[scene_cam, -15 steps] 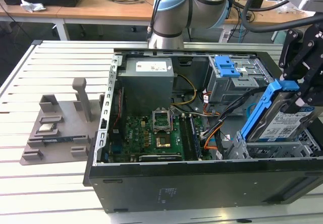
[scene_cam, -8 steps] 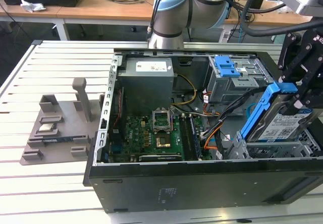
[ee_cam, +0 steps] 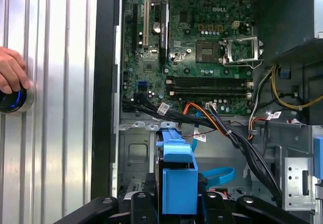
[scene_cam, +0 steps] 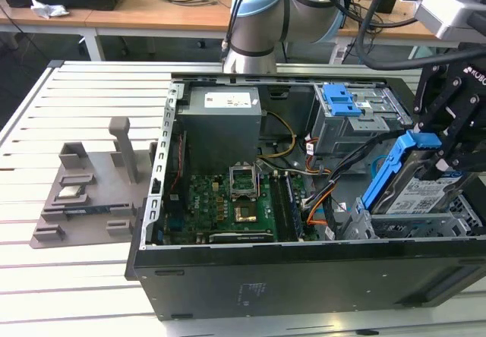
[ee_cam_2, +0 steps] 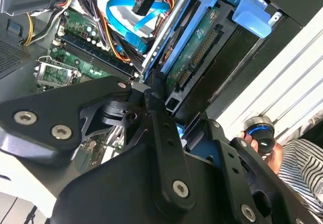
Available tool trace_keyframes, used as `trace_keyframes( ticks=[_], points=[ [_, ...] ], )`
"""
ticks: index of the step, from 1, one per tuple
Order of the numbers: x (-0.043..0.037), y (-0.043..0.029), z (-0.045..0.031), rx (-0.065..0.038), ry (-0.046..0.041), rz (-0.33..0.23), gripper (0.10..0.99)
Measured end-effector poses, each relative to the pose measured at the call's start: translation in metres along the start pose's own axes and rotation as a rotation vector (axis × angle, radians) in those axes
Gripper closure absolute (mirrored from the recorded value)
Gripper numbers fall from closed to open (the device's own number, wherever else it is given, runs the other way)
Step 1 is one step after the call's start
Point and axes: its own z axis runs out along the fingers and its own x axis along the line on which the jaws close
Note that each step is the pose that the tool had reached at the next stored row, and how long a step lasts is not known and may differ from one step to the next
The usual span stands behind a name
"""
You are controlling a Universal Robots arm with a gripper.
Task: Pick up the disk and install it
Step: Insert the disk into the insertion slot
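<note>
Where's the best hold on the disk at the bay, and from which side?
Probably the blue bracket at its raised end, pinched from above the open case, as the gripper does. The disk leans edge-up at the drive bay, its flat faces hemmed by the bay's walls and cables; that end stands free.

disk (scene_cam: pixel 422 194) partly hidden by claw (scene_cam: pixel 439 149), hand (ee_cam: pixel 10 73) cropped
</note>
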Motion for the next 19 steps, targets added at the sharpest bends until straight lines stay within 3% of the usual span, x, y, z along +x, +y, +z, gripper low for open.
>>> trace_keyframes(
  ticks=[8,10,17,19],
  points=[
    [0.0000,-0.0001,0.0012,0.000,-0.0002,0.000,0.722],
    [0.0000,-0.0001,0.0013,0.000,0.0001,0.000,0.647],
    [0.0000,-0.0001,0.0016,0.000,0.0000,0.000,0.647],
    [0.0000,-0.0001,0.0016,0.000,0.0000,0.000,0.792]
  ],
)
